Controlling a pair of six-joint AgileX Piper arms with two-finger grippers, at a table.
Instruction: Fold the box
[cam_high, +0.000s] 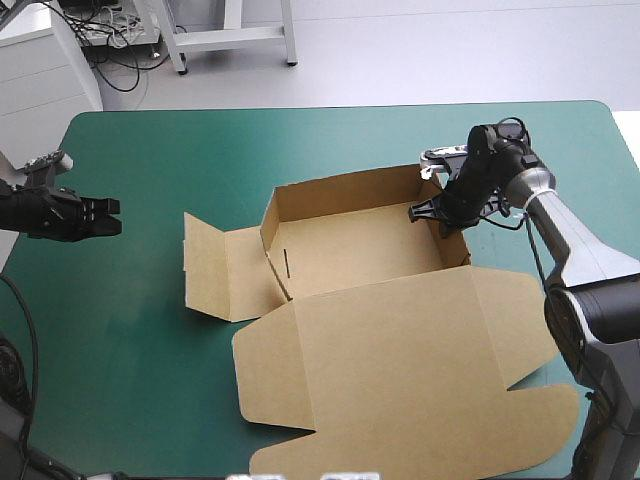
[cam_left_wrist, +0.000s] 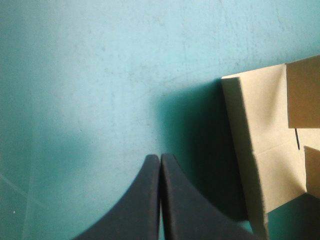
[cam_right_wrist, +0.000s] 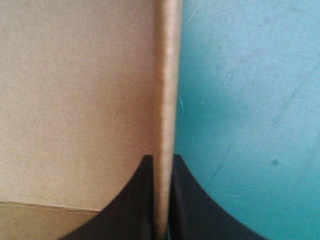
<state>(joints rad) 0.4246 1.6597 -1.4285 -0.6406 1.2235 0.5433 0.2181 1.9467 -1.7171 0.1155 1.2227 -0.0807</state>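
The box (cam_high: 360, 250) sits mid-table on the teal-green cover (cam_high: 150, 150) as an open tray. Its lid (cam_high: 400, 370) lies flat toward 6 o'clock, and a side flap (cam_high: 215, 270) is spread flat at 9 o'clock. The right gripper (cam_high: 418, 212) is at the tray's 3 o'clock side, its black fingers clamped on the right wall (cam_right_wrist: 165, 75), one inside the tray and one outside. The left gripper (cam_high: 112, 216) hangs over bare cover well off at 9 o'clock, fingers pressed together on nothing. The main risk, as I judge it, is that nothing braces the tray. Any sideways pull on that wall would likely drag or swivel the whole box rather than bend the board on its crease. A hard squeeze or twist could also kink the wall off its score line. Whether this wall is already tucked is hard to tell from here; if it is not, it may spring back on release.
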